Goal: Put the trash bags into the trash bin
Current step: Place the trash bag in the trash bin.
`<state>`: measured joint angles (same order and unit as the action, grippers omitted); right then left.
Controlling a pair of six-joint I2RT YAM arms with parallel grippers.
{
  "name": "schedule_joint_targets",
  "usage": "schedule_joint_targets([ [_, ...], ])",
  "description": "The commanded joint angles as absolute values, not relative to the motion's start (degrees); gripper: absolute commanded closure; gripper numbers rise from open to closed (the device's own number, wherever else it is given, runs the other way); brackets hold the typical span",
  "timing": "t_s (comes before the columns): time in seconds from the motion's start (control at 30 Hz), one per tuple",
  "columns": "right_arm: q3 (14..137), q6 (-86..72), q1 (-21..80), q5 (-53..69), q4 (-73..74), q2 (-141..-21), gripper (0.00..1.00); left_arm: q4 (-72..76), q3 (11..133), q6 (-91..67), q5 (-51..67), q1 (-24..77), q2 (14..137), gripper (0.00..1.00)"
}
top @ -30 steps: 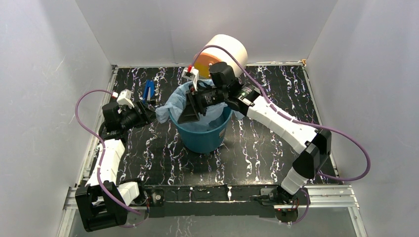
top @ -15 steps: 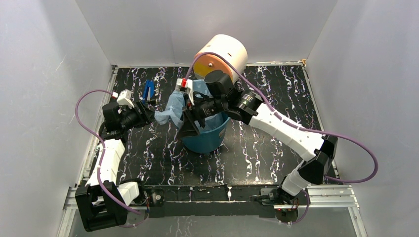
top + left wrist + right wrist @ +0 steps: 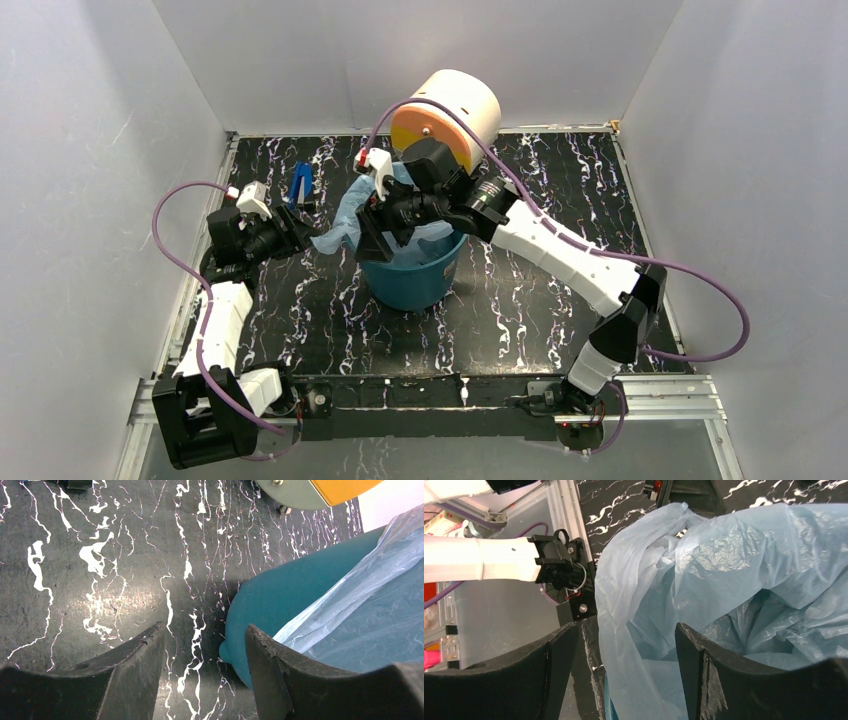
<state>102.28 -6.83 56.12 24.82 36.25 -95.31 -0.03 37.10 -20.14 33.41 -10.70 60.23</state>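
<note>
While the right pincer [image 3: 624, 630] hangs over the trash bin [image 3: 415, 280] with its fingers spread wide, the light-blue trash bag [image 3: 724, 565] lies below it inside the bin, and one fold of the film rises between the two fingers. The left pincer [image 3: 204, 627] is spread too and holds nothing. The bin stands just beside one of its fingers, with the bag's loose edge hanging over the rim toward it.

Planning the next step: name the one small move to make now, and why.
Probably close the right gripper on the thin translucent light-blue plastic bag: its open fingers straddle a fold of film that spills over the rim of the round teal plastic bin. The left gripper, open beside the bin, holds nothing.
</note>
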Motion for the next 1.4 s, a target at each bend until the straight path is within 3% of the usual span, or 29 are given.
schedule_joint_targets([
  [0.0, 98.24, -10.46, 56.15, 24.54, 22.88, -88.64, 0.19, 0.35, 37.52, -19.58, 33.20, -10.92, 59.92, 0.43],
  [0.17, 95.31, -12.18, 56.11, 25.48, 17.46, -87.33, 0.23, 0.35, 37.53, -19.60, 33.38, -10.90, 59.85, 0.43],
  [0.4, 97.18, -11.60, 56.24, 34.86, 18.68, -90.15, 0.52, 0.35, 37.44, -19.78, 33.33, -10.87, 60.03, 0.43],
  [0.73, 93.95, -6.67, 56.63, 40.13, 21.04, -87.16, 0.80, 0.35, 37.44, -19.60, 33.25, -10.90, 59.94, 0.43],
  [0.83, 95.27, -5.17, 57.09, 41.74, 26.55, -89.13, 0.81, 0.35, 37.44, -19.60, 33.32, -10.85, 59.94, 0.43],
  [1.03, 93.91, -4.02, 58.26, 40.40, 32.15, -91.39, 0.71, 0.35, 37.26, -19.82, 33.20, -10.83, 59.82, 0.43],
  [1.2, 96.77, -3.82, 58.59, 34.63, 38.37, -94.77, 0.60, 0.35, 37.27, -20.21, 33.31, -10.96, 60.13, 0.42],
  [1.37, 103.37, -3.27, 59.18, 37.30, 44.41, -98.12, 0.49, 0.35, 37.17, -20.52, 33.45, -10.91, 60.62, 0.42],
])
